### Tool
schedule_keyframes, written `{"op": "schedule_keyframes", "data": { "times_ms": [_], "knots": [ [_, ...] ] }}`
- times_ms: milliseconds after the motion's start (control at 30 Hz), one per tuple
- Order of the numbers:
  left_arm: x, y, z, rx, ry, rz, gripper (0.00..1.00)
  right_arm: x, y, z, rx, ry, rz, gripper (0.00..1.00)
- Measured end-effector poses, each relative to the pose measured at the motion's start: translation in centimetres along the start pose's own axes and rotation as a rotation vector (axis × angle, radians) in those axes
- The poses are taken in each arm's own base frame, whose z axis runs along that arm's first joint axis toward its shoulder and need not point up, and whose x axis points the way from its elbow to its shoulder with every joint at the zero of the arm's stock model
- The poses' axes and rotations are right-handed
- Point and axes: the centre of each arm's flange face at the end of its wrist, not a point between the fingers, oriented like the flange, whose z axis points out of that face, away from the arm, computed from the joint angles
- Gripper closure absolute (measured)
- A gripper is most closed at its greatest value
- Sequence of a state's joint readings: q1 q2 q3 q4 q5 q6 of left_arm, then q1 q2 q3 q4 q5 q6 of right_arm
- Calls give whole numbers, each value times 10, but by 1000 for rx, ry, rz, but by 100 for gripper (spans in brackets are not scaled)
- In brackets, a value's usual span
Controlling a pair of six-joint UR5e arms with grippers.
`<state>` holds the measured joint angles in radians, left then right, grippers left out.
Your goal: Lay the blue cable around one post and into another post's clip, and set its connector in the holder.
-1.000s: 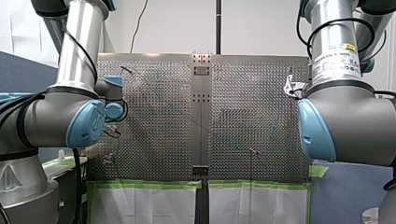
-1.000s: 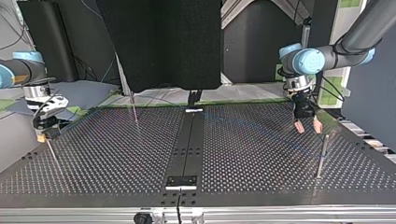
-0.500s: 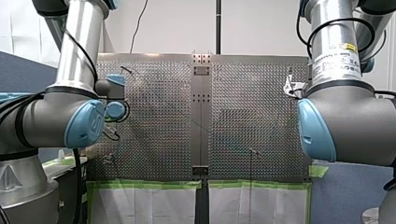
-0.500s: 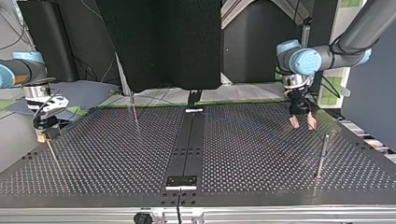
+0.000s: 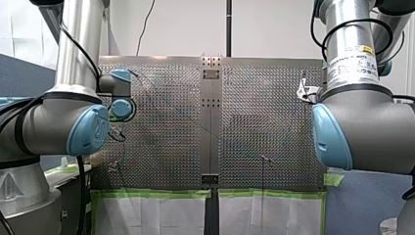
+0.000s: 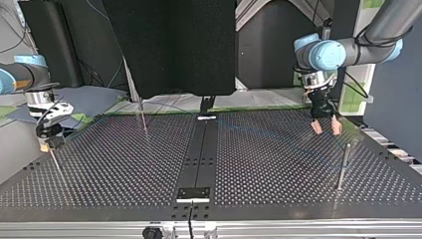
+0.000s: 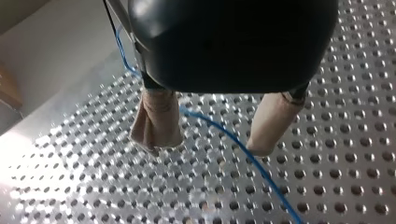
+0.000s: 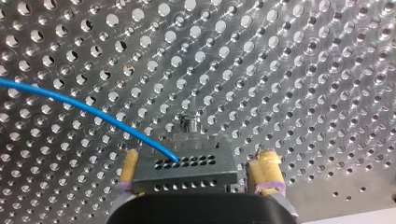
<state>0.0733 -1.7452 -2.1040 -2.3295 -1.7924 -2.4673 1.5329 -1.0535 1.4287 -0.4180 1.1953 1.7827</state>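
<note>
One end of the blue cable [image 8: 70,100] is terminating in the connector [image 8: 184,170], a dark block with rows of holes. The connector is sitting between the yellow pads of my right gripper [image 8: 197,158]. I am reading those pads as closed to the block's width and holding it over the perforated table [image 6: 124,164].

From there the cable is running loosely across the table to my left gripper [image 7: 208,147]. Its beige pads are standing well apart, and the cable is passing between them, clamped by neither. Past the pads the cable is climbing beside the gripper body and leaving the wrist view.

I am judging the task as barely begun:
- No part of the cable is bending around the tall post [image 6: 343,164] or the thin post [image 6: 143,117] in the top view.
- I am not making out a clip or the holder.

Remaining steps: closing on the cable, wrapping one post, pressing the cable into a clip and seating the connector.
</note>
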Motion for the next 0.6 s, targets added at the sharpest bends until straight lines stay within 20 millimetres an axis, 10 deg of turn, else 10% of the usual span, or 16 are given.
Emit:
{"op": "schedule_keyframes", "data": {
  "times_ms": [600],
  "knots": [
    [-24,-9,-63,14,-2,76,0,-1,-2,0,3,-4,1,0]
  ]
}}
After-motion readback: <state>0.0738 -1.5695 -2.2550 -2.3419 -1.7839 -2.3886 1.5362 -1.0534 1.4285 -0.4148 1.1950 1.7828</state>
